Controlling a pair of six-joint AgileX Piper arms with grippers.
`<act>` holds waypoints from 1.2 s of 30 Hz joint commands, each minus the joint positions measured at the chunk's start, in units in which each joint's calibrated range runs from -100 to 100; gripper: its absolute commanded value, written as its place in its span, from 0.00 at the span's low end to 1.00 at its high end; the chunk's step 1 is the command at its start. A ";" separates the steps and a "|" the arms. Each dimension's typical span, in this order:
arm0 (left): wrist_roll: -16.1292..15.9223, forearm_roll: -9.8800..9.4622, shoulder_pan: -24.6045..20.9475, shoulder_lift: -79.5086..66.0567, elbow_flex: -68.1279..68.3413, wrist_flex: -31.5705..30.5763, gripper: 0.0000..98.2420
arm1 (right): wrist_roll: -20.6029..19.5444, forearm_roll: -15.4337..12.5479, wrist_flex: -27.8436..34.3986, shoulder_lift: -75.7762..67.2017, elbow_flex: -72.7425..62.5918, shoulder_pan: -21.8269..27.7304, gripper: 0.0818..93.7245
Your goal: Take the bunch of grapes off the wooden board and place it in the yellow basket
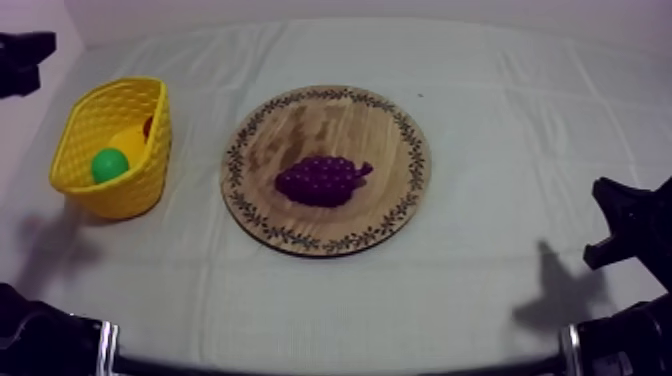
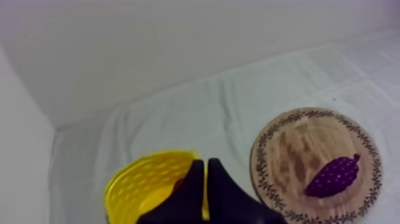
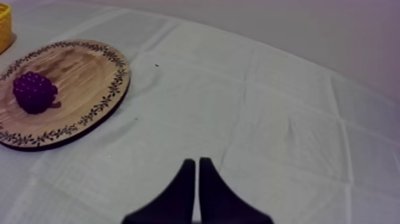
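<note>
The purple bunch of grapes (image 1: 320, 180) lies just below the middle of the round wooden board (image 1: 300, 120), at the centre of the table. The yellow basket (image 1: 135, 195) stands to the board's left. My left gripper (image 2: 205, 162) is shut on nothing, its fingers together as a wedge above the basket (image 2: 143, 182), with the grapes (image 2: 333, 177) and board (image 2: 280, 149) off to its side. My right gripper (image 3: 197, 159) is also shut on nothing, over bare cloth well away from the board (image 3: 77, 71) and grapes (image 3: 34, 91). It hangs at the table's right edge (image 1: 605, 225).
Inside the basket lie a green round fruit (image 1: 110, 163), a yellow fruit (image 1: 130, 140) and a small red fruit (image 1: 148, 125). A black part of my left arm (image 1: 25, 60) shows at the upper left. Open cloth surrounds the board.
</note>
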 commanded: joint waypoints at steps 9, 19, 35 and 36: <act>-2.09 0.40 7.53 15.33 -15.49 2.03 0.00 | -0.01 0.01 0.00 -0.01 -0.03 0.02 0.00; -2.64 0.22 11.82 27.98 -27.16 6.96 0.00 | -0.01 0.01 0.00 -0.01 -0.03 0.02 0.00; -3.38 -0.49 17.56 42.10 -33.65 10.00 0.00 | -0.01 0.01 0.00 -0.01 -0.03 0.02 0.00; -3.45 -0.55 17.91 42.87 -33.84 10.17 0.00 | -0.01 0.01 0.00 -0.01 -0.03 0.02 0.00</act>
